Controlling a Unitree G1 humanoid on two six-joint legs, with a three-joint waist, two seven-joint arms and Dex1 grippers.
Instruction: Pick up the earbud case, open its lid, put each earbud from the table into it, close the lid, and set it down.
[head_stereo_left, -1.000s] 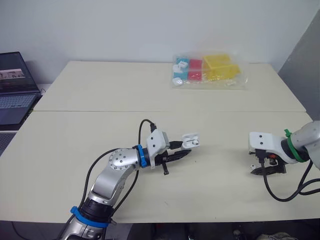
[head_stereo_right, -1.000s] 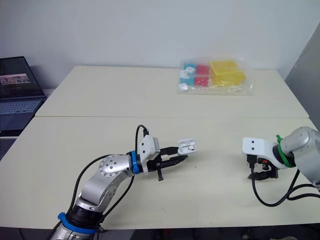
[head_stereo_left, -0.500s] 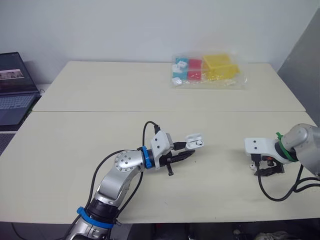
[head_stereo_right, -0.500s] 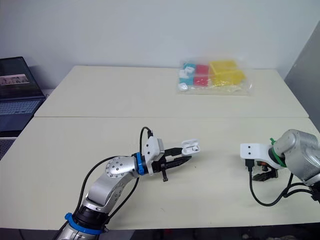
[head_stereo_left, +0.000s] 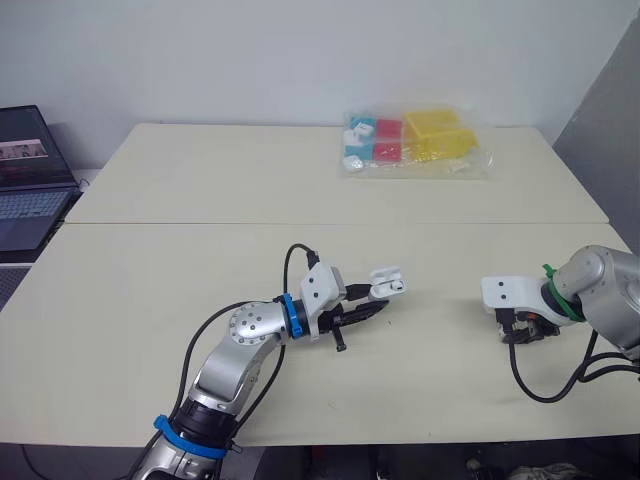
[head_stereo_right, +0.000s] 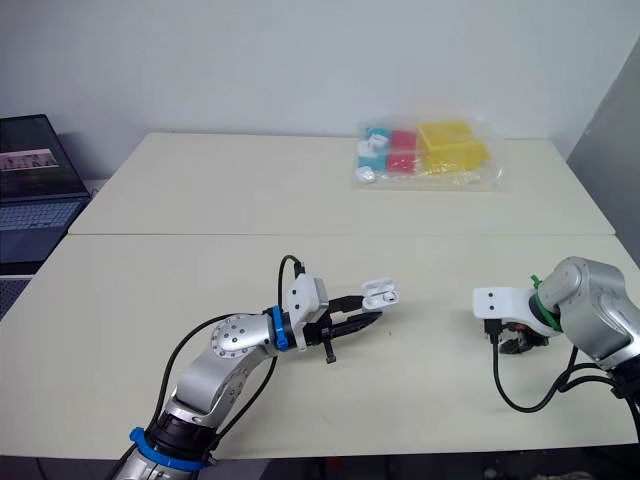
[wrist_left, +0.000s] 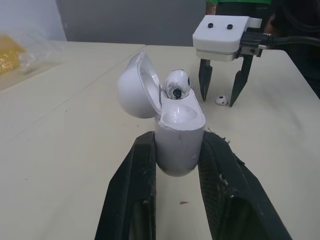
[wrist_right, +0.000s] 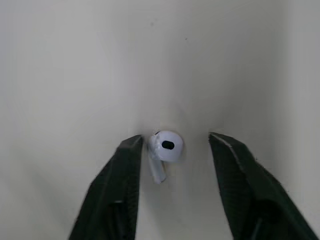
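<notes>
My left gripper (head_stereo_left: 377, 301) is shut on the white earbud case (wrist_left: 179, 140), holding it upright just above the table's middle. The lid (wrist_left: 135, 86) is swung open, and one earbud (wrist_left: 177, 85) sits in the case. A second white earbud (wrist_right: 165, 150) lies on the table to the right. My right gripper (wrist_right: 176, 141) points down over it, open, with one finger on each side of the earbud. The left wrist view also has the right gripper (wrist_left: 218, 99) and that earbud (wrist_left: 220, 100) beyond the case.
A clear bag of coloured blocks (head_stereo_left: 412, 143) lies at the table's far side. A laptop (head_stereo_left: 30, 175) stands off the left end. A seam (head_stereo_left: 200, 222) crosses the table. The right gripper is close to the table's right edge.
The right gripper has shifted leftward, nearer the earbud on the table. The left gripper moved slightly right with the case, then held still.
</notes>
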